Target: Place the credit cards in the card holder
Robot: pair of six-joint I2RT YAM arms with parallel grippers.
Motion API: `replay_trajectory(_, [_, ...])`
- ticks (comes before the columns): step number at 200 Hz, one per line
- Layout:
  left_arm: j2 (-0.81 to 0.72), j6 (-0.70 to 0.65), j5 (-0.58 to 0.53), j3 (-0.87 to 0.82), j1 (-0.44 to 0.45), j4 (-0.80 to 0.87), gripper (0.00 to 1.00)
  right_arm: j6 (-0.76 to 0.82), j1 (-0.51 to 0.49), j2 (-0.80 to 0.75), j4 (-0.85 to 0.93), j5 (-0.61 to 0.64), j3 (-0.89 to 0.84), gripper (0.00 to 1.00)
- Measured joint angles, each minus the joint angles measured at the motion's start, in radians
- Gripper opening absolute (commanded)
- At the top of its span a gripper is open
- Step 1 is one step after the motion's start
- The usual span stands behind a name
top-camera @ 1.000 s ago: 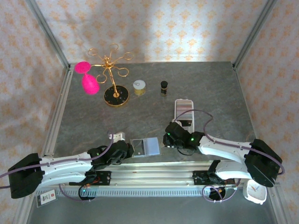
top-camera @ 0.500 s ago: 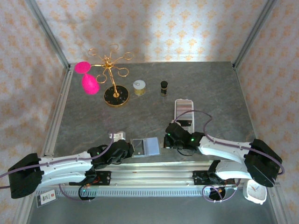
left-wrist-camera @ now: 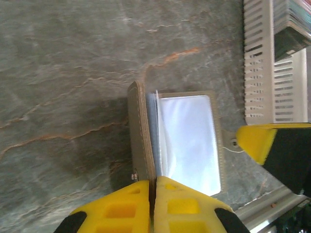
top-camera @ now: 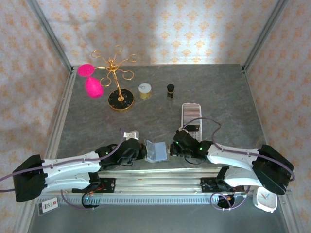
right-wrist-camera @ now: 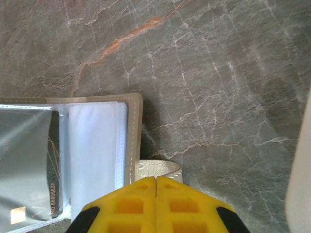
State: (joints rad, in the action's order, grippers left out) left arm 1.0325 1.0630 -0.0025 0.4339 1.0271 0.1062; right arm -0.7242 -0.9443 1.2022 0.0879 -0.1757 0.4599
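Likely the main risk: the card holder (top-camera: pixel 156 151) skids on the slick marble-look table (top-camera: pixel 97 126), or its raised left cover flops shut if the grip slips. Left gripper (left-wrist-camera: pixel 154 184) looks clenched on that cover's near edge. Right gripper (right-wrist-camera: pixel 155 180) is clenched over the snap tab (right-wrist-camera: pixel 160 168); pinching or pressing, cannot tell. White slotted plastic tray (left-wrist-camera: pixel 255 63) sits beyond-right of the holder, with the thin rigid credit cards (left-wrist-camera: pixel 291 19) stacked inside. Holder is stitched grey-green with glossy clear sleeves, one dark card (right-wrist-camera: pixel 53 160) sleeved.
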Motion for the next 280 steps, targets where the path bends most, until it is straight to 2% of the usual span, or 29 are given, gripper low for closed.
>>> replay_trajectory(49, [0.192, -0.036, 0.025, 0.14, 0.049, -0.021, 0.13, -0.005, -0.008, -0.001, -0.032, 0.0, -0.015, 0.0])
replay_trajectory(87, [0.357, -0.045, 0.072, 0.179, 0.067, -0.119, 0.24, -0.021, -0.009, -0.085, -0.037, 0.002, -0.057, 0.0])
replay_trajectory(117, [0.455, -0.043, 0.094, 0.18, 0.068, -0.195, 0.25, -0.04, -0.009, -0.157, -0.035, 0.004, -0.088, 0.0])
replay_trajectory(132, [0.477, -0.042, 0.1, 0.18, 0.068, -0.227, 0.2, -0.046, -0.009, -0.173, -0.034, 0.004, -0.09, 0.0])
replay_trajectory(167, [0.417, -0.027, 0.084, 0.153, 0.068, -0.238, 0.15, -0.05, -0.009, -0.175, -0.034, 0.003, -0.091, 0.0])
replay_trajectory(195, [0.267, 0.009, 0.037, 0.079, 0.068, -0.227, 0.0, -0.05, -0.009, -0.175, -0.034, 0.004, -0.091, 0.0])
replay_trajectory(280, [0.137, 0.085, -0.006, -0.047, 0.079, -0.178, 0.0, -0.05, -0.009, -0.175, -0.033, 0.003, -0.09, 0.0])
